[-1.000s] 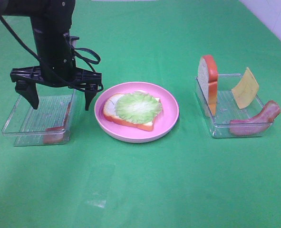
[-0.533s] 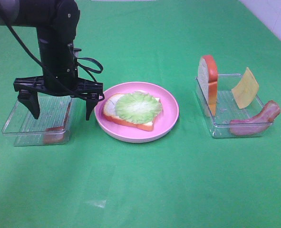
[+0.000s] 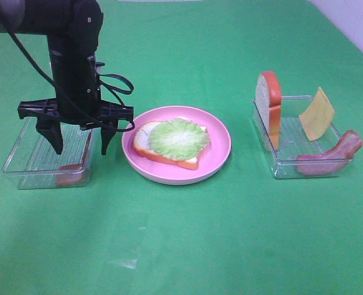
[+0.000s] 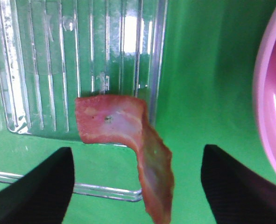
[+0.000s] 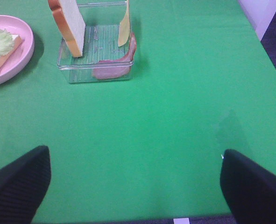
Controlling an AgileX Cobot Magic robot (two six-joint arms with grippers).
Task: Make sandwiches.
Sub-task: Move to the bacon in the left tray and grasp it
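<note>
On the pink plate (image 3: 219,155) lies the sandwich base: a white bread slice (image 3: 144,141) topped with a green lettuce leaf (image 3: 178,138). A reddish-brown bacon strip (image 4: 128,140) leans over the wall of the left clear tray (image 3: 31,161). My left gripper (image 3: 81,147) hangs open over that tray, one finger (image 4: 35,186) on each side of the bacon, neither touching it. My right gripper (image 5: 133,186) is open above bare cloth, short of the right tray (image 5: 95,75), and is out of the exterior view.
The right tray (image 3: 279,167) holds an upright bread slice (image 3: 268,104), a yellow cheese square (image 3: 317,114) and a second bacon strip (image 3: 328,157). Green cloth covers the table. The plate sits close beside the left tray.
My left gripper has sunk a little toward the left tray and its jaws have drawn closer together around the bacon. Nothing else has moved.
</note>
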